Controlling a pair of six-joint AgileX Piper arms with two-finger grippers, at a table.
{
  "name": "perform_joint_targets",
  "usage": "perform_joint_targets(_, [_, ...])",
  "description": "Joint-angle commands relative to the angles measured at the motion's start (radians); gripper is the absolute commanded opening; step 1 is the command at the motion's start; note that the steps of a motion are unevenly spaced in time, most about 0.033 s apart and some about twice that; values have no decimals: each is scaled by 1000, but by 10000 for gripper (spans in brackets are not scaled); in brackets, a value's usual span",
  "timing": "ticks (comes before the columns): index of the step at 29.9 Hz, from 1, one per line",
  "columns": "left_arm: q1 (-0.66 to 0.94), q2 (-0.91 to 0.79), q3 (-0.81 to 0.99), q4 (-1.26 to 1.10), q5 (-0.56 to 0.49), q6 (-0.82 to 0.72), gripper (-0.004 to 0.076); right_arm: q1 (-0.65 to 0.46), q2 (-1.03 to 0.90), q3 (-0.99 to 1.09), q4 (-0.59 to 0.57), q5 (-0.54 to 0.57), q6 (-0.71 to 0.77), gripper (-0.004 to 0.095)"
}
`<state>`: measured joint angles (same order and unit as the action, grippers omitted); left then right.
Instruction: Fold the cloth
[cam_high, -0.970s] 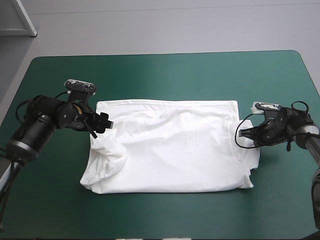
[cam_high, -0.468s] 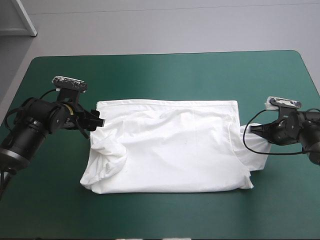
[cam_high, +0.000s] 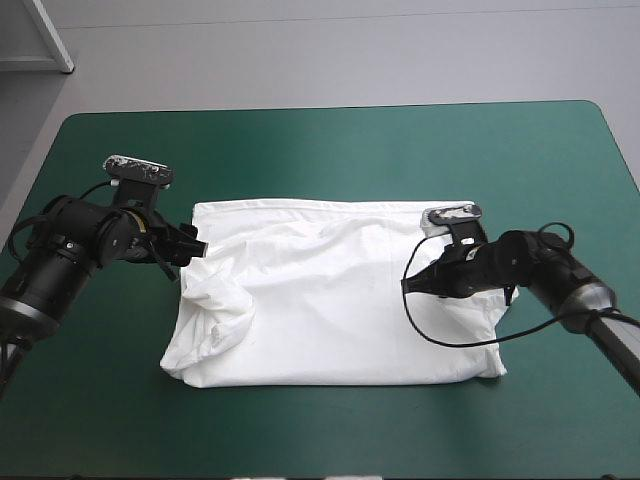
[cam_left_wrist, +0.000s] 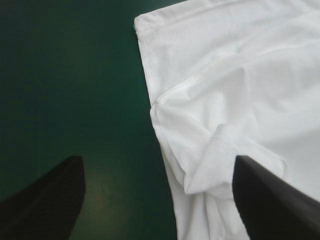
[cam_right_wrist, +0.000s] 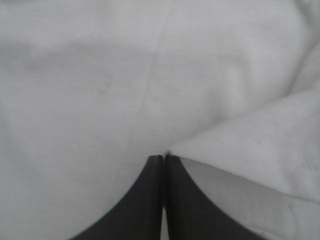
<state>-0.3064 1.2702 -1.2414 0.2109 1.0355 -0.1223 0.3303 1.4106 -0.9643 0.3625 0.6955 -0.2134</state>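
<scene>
1. T-shirt (cam_high: 330, 300): white, spread across the middle of the teal-green surface (cam_high: 320, 150). One sleeve (cam_high: 218, 300) lies bunched at its left side.
2. Handling (judged): light, limp, no stiffness. It will sag and drag when lifted, so it is best taken at a hem, sleeve edge or corner.
3. Left pincer (cam_high: 197, 245): released, fingers wide apart, raised at the T-shirt's left edge. The edge and bunched sleeve lie just ahead, ungripped.
4. Right pincer (cam_high: 408, 285): clenched on a fold of the T-shirt, above its right part and inward of the right edge.
</scene>
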Motion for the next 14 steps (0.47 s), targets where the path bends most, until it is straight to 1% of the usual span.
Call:
perform_joint_targets(1, [-4, -32, -33, 8, -19, -10, 584, 68, 41, -27, 17, -37, -12, -19])
perform_joint_targets(6, [-4, -32, -33, 6, -17, -13, 584, 149, 119, -28, 17, -50, -12, -19])
perform_joint_targets(11, [-4, -32, -33, 6, -13, -16, 584, 203, 139, -29, 15, -76, -17, -18])
perform_joint_targets(13, [-4, -32, -33, 6, -9, -16, 584, 212, 139, -29, 15, -98, -17, 11])
perform_joint_targets(14, [-4, -32, -33, 6, -7, -16, 584, 212, 137, -31, 15, -100, -17, 47])
